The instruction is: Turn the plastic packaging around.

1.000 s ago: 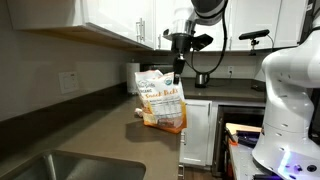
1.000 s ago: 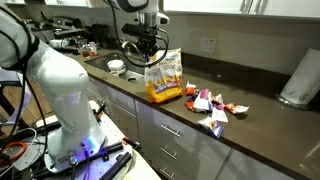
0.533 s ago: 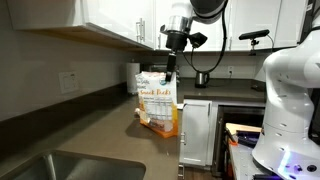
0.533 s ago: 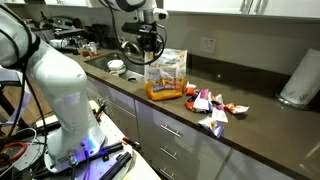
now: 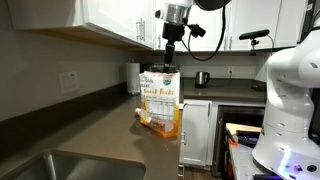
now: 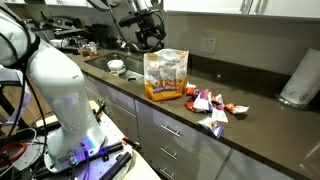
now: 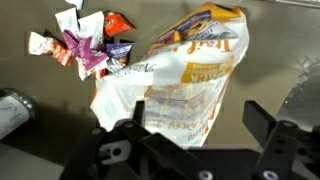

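The plastic packaging (image 5: 160,101) (image 6: 167,74) stands upright on the dark counter, a cream pouch with printed text and an orange bottom. In both exterior views my gripper (image 5: 170,63) (image 6: 151,38) hangs just above its top edge, apart from it. In the wrist view the packaging (image 7: 196,62) lies below and between the two black fingers. The gripper (image 7: 197,122) is open and holds nothing.
Several small candy wrappers (image 6: 211,107) (image 7: 84,43) lie on the counter beside the pouch. A white paper-towel roll (image 6: 298,78) (image 5: 133,77) stands at the wall. A sink (image 5: 70,165) is set in the counter, and the counter's front edge (image 6: 170,112) runs close to the pouch.
The gripper has opened, let go of the packaging and lifted off its top. The pouch, tilted a second ago, now stands upright by itself.
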Robot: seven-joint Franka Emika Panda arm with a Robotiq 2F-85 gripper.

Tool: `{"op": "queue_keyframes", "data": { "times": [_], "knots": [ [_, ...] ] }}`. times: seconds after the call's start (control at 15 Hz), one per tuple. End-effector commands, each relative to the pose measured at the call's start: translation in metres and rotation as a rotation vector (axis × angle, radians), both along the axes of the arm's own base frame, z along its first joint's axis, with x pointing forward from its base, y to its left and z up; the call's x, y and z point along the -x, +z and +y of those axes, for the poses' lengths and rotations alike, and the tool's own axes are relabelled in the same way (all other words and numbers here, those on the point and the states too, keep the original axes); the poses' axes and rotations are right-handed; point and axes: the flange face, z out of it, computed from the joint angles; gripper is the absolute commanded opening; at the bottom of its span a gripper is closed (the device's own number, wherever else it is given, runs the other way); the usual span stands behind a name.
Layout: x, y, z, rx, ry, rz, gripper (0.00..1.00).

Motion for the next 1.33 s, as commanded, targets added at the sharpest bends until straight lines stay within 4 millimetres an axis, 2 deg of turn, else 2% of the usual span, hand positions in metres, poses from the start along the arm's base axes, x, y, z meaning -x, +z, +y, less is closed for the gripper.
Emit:
{"op": "queue_keyframes", "data": {
  "times": [0.0, 0.2, 0.6, 0.87, 1.07, 1.27],
  "knots": [
    [-0.002, 0.02, 0.01, 0.001, -0.036, -0.058, 1.0],
    [-0.009, 0.012, 0.015, -0.081, -0.165, -0.089, 1.0],
    [-0.032, -0.023, 0.035, -0.204, -0.462, -0.164, 1.0],
    [-0.058, -0.017, 0.039, -0.231, -0.536, -0.268, 1.0],
    [-0.076, -0.005, 0.03, -0.22, -0.577, -0.341, 1.0],
    [-0.085, -0.001, 0.015, -0.164, -0.662, -0.409, 1.0]
  ]
}}
